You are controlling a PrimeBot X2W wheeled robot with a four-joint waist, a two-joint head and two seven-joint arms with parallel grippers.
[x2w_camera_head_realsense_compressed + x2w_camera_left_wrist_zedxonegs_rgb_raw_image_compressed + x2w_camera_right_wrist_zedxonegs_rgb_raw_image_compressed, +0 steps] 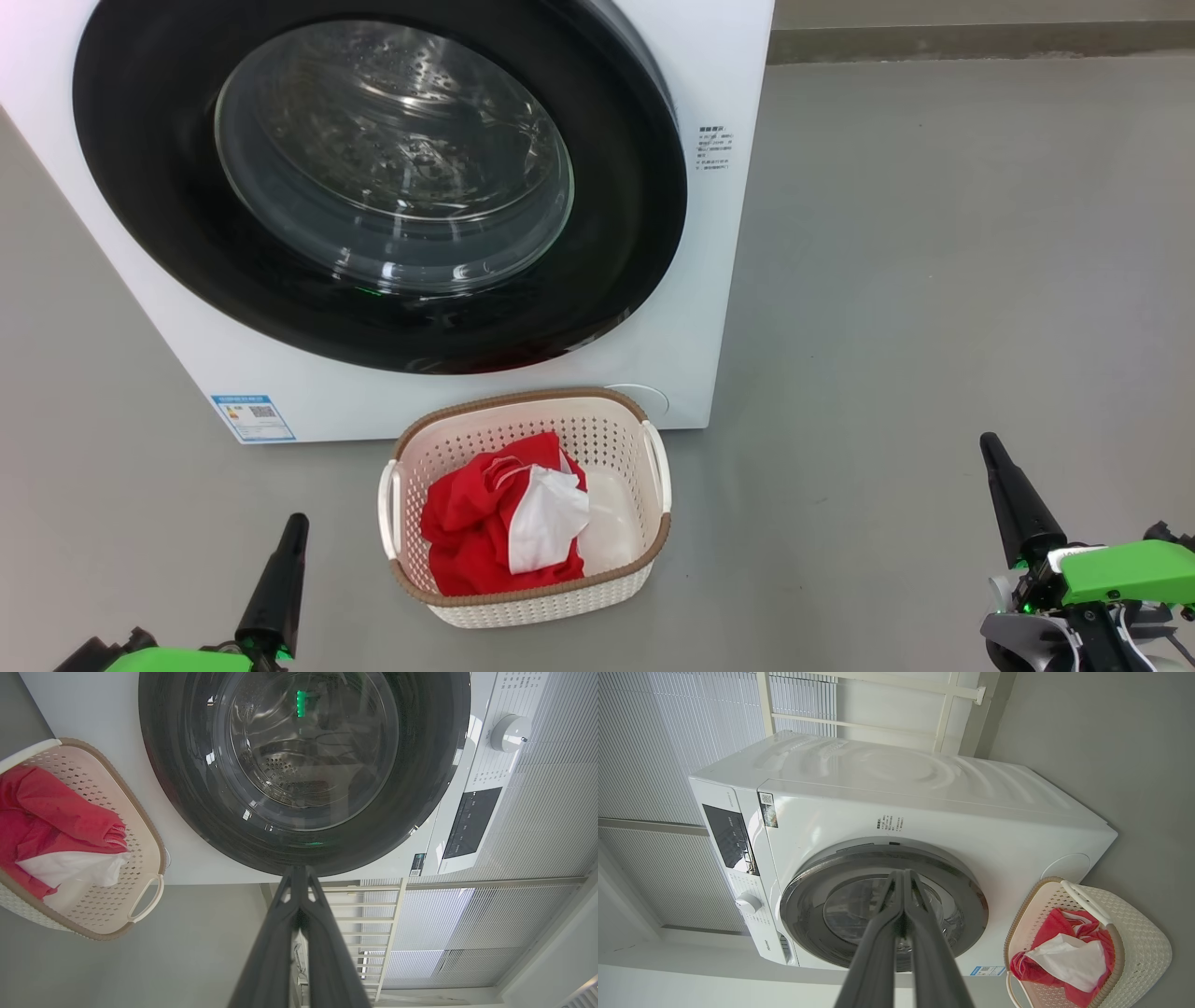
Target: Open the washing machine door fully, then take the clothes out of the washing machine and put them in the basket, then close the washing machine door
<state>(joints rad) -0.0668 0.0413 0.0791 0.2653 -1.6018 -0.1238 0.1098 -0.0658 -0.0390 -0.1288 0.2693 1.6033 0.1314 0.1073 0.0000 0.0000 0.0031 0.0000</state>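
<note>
Barred from the drum (pixel 392 140) by the washing machine door (pixel 140 187), closed flat against the washing machine (pixel 724 280). Open from above into the basket (pixel 523 399) just before it, left half taken up by the clothes (pixel 467 532). Free passage over bare grey floor (pixel 934 280) either side.

Clothes (pixel 467 532) lie in the basket (pixel 541 607) before the shut washing machine door (pixel 149 187).

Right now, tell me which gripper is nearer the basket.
Left. The left gripper sits just off the left side of the basket, apart from it. The right gripper is much farther off to the basket's right. Both are shut and empty.
</note>
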